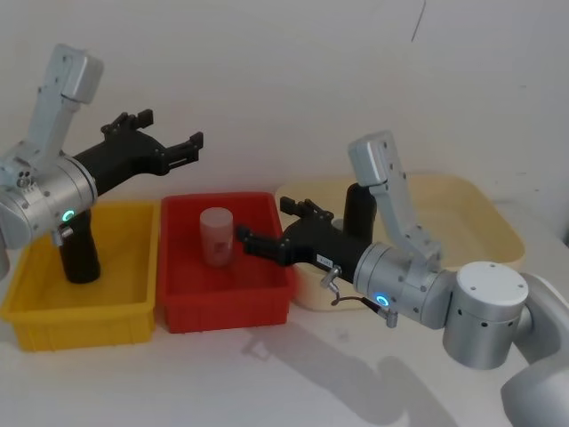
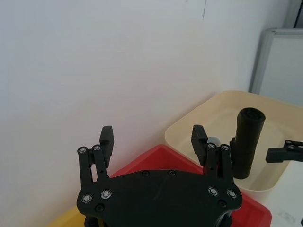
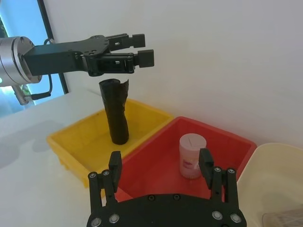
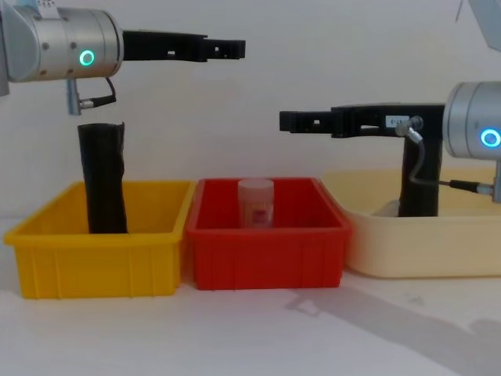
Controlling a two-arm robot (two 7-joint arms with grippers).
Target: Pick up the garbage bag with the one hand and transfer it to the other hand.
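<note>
The garbage bag (image 1: 358, 210), a smooth black roll, stands upright in the cream basin (image 1: 498, 222) at the right; it also shows as the garbage bag (image 2: 246, 142) and the garbage bag (image 4: 419, 184). My right gripper (image 1: 267, 222), on the blue-ringed wrist, is open and hovers level over the red bin, left of the bag and apart from it, holding nothing (image 3: 160, 161). High above the yellow and red bins, my left gripper (image 1: 169, 133) with the green ring is open and empty (image 2: 152, 135). Both grippers point toward each other in the chest view: left gripper (image 4: 231, 48), right gripper (image 4: 291, 121).
A second black roll with a ragged top (image 1: 78, 253) stands in the yellow bin (image 1: 124, 311). The red bin (image 1: 222, 307) holds a pale pink jar (image 1: 216, 236). A white wall runs close behind the three containers. Bare table lies in front.
</note>
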